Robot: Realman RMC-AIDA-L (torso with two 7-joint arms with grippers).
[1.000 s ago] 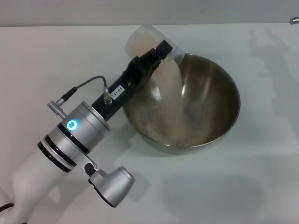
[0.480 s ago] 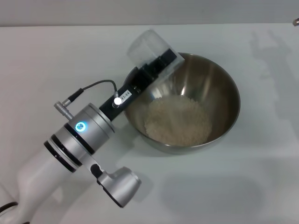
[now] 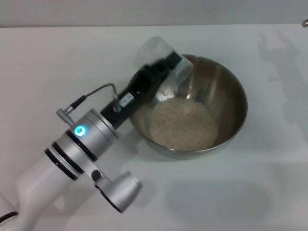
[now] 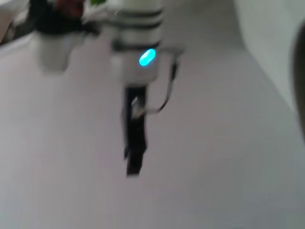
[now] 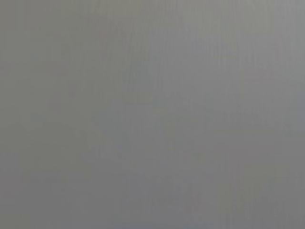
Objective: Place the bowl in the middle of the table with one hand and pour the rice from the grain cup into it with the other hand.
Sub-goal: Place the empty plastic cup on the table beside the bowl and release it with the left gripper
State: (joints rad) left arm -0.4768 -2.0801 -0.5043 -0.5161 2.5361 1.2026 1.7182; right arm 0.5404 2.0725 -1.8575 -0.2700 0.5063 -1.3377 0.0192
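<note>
The left gripper (image 3: 161, 67), black and boxy on a silver-and-white arm, is clamped on the one small clear frosted plastic grain cup (image 3: 159, 54), tipped on its side over the far-left rim of the single big round brushed-steel bowl (image 3: 230, 91). One loose beige mound of rice (image 3: 183, 122) sits in the bowl, on the plain white table (image 3: 269, 183).

Shiny steel bowl (image 3: 226, 103), clear plastic cup (image 3: 156, 50)

The left gripper (image 3: 161, 67) and tipped grain cup (image 3: 161, 60) block the bowl (image 3: 231, 91)'s left rim; its right side looks open.
</note>
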